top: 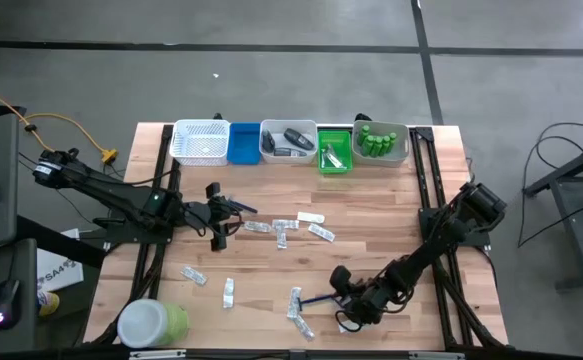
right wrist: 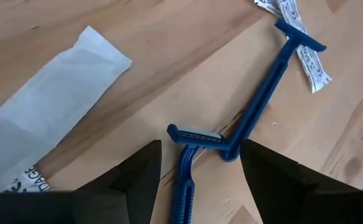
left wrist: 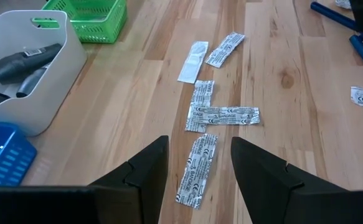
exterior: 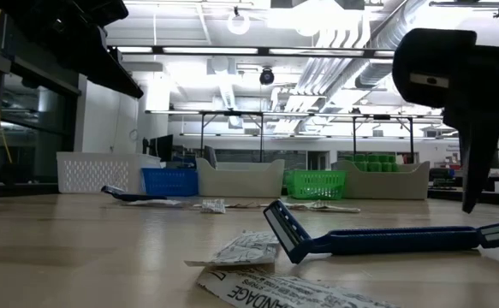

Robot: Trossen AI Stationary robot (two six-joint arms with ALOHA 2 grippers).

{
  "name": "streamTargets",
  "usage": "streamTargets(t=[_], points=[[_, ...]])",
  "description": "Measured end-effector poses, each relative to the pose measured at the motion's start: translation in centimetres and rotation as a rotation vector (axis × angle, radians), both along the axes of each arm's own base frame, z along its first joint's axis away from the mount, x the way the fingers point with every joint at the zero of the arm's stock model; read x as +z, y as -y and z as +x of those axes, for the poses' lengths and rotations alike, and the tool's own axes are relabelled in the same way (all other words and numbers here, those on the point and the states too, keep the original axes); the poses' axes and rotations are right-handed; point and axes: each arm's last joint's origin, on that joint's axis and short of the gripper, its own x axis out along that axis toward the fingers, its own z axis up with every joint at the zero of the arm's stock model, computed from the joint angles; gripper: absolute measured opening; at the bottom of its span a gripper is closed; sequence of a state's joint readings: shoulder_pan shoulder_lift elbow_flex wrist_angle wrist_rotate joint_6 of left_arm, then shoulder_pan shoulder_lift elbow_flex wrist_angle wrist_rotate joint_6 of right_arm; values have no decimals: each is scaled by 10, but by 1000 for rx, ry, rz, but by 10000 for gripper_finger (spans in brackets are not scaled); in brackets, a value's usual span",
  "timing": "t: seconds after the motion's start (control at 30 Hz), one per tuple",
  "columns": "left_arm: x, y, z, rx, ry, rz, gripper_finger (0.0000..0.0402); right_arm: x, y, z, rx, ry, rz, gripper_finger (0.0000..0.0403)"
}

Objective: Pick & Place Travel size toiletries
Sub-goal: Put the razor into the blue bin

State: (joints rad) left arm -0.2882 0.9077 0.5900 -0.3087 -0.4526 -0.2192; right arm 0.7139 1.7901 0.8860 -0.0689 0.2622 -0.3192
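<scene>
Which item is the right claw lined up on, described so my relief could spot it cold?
Start at the near right part of the wooden table, where the right claw hangs open. Two blue razors lie crossed there beside white bandage wrappers. The target is the nearer razor, its head and handle running back between the fingers; the other stretches away to the loose wrappers.

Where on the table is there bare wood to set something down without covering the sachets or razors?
Bare wood lies between the sachet cluster at mid-table and the right edge, below the bottle bin. A smaller bare patch sits between the big jar and the left hand. It is crowded around the right hand, with razors and sachets.
</scene>
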Motion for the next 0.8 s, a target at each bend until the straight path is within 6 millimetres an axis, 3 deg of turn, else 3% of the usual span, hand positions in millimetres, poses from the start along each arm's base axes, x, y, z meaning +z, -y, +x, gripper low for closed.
streamTargets(t=[0.17,0.53,0.8], points=[[0,0,0,2,1,-4,173,0,0,0,51,5,-27,197],[0,0,0,9,3,-15,173,0,0,0,131,21,-84,127],[0,0,0,12,4,-18,173,0,-1,1,222,38,-118,122]])
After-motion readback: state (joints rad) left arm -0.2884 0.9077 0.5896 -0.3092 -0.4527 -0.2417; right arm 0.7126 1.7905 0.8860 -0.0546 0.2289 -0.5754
